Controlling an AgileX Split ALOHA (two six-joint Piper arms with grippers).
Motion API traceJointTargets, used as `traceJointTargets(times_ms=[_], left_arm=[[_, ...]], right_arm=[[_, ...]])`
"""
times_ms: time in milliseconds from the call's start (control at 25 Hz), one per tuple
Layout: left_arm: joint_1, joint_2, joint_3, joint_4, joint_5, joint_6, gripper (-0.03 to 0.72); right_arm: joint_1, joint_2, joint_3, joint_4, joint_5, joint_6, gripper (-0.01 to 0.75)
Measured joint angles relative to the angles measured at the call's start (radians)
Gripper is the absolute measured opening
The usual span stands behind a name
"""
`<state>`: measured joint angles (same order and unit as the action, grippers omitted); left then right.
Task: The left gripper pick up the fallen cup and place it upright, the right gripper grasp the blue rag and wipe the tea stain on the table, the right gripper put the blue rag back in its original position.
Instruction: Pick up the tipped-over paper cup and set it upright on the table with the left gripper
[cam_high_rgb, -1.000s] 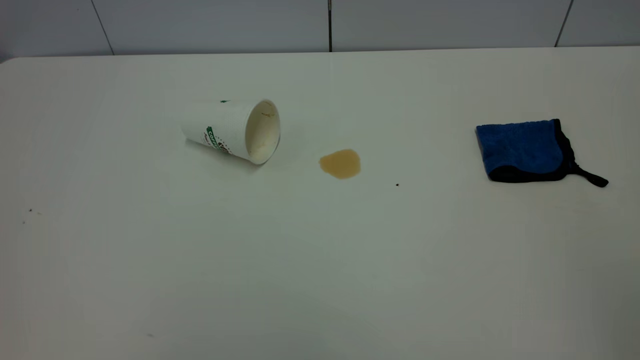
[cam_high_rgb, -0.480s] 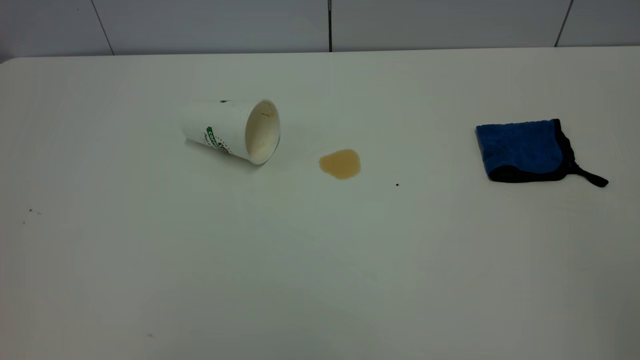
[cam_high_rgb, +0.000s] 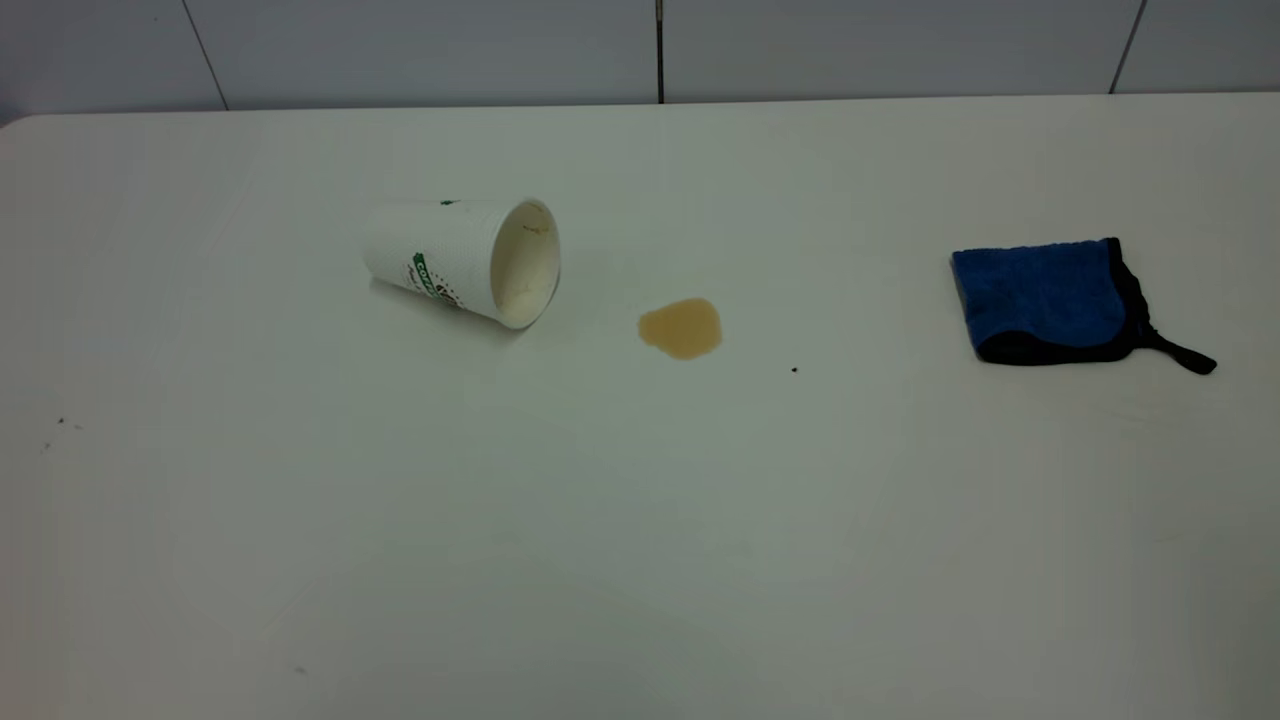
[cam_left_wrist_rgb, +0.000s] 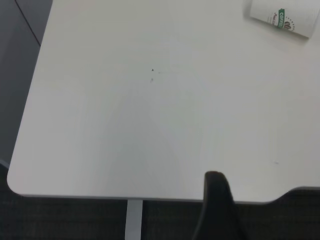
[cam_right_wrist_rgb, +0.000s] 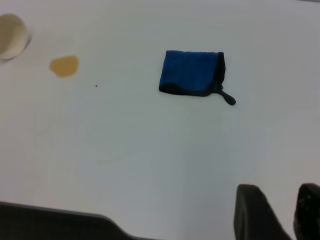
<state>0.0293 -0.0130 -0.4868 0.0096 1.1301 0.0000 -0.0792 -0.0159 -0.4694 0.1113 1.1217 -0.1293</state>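
The cup (cam_high_rgb: 462, 260) lies on its side on the white table (cam_high_rgb: 640, 520), left of centre, with its mouth turned toward the tea stain (cam_high_rgb: 681, 327). It also shows at the edge of the left wrist view as the cup (cam_left_wrist_rgb: 284, 18), far from my left gripper (cam_left_wrist_rgb: 216, 200), which hangs over the near table edge. The blue rag (cam_high_rgb: 1045, 300) lies flat at the right, its black loop pointing right. In the right wrist view the blue rag (cam_right_wrist_rgb: 192, 73) and the tea stain (cam_right_wrist_rgb: 64, 65) lie well ahead of my right gripper (cam_right_wrist_rgb: 280, 192), which is open and holds nothing. Neither gripper shows in the exterior view.
A tiny dark speck (cam_high_rgb: 795, 369) sits right of the stain, and a few more specks (cam_high_rgb: 60, 422) lie near the table's left side. A grey panelled wall (cam_high_rgb: 660, 50) runs behind the far table edge. The rounded table corner (cam_left_wrist_rgb: 12, 182) shows in the left wrist view.
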Motion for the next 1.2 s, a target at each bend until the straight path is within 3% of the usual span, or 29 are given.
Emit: traceJointTargets(times_ms=[400,640,800,920,1200], left_arm=[[-0.010,0.359,-0.234,0.022,-0.144,0.036,0.535],[-0.010,0.705,-0.428,0.022,-0.314,0.077,0.535],[-0.017,0.883,-0.479,0.017,-0.415,0.093,0.535],[-0.067,0.997,-0.480,0.008,-0.482,0.097,0.535],[-0.292,1.305,-0.522,0.088,-0.525,0.064,0.535]], right_arm=[[0.000,0.000,0.000,0.000,0.000,0.000,0.238],[0.000,0.000,0.000,0.000,0.000,0.000,0.238],[0.000,0.000,0.000,0.000,0.000,0.000,0.238],[0.000,0.000,0.000,0.000,0.000,0.000,0.238],[0.000,0.000,0.000,0.000,0.000,0.000,0.238]])
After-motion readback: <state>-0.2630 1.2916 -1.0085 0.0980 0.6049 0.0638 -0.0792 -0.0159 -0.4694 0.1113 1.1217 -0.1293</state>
